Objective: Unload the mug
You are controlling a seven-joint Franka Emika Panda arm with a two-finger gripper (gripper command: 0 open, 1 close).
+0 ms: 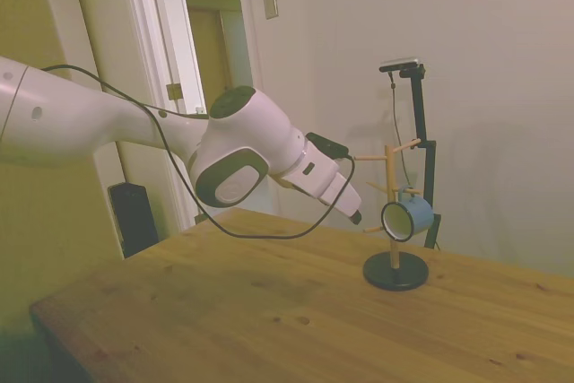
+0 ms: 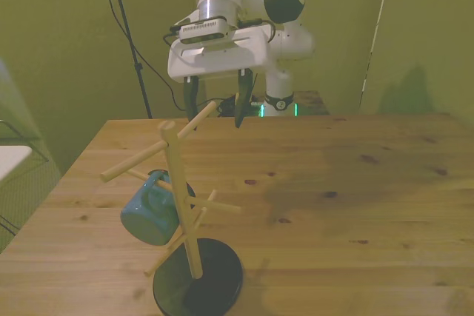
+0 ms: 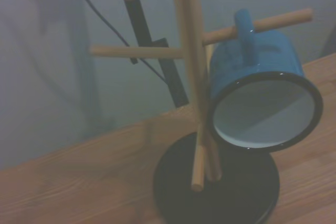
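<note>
The light-blue mug (image 1: 410, 218) (image 2: 150, 213) (image 3: 257, 95) hangs by its handle on a lower peg of the wooden rack (image 1: 392, 213) (image 2: 180, 194) (image 3: 190, 56), its pale inside and dark rim facing the arm. The rack stands on a round black base (image 1: 395, 271) (image 2: 219, 280) (image 3: 251, 192). My gripper (image 2: 215, 103) (image 1: 355, 215) hovers above the table a short way from the rack, tilted toward the mug. Its dark fingers are spread apart and hold nothing.
The wooden table (image 1: 224, 311) (image 2: 355, 183) carries only the rack. A door frame and wall stand behind the arm in the side view. A dark speaker-like box (image 1: 133, 218) sits on the floor past the table's edge.
</note>
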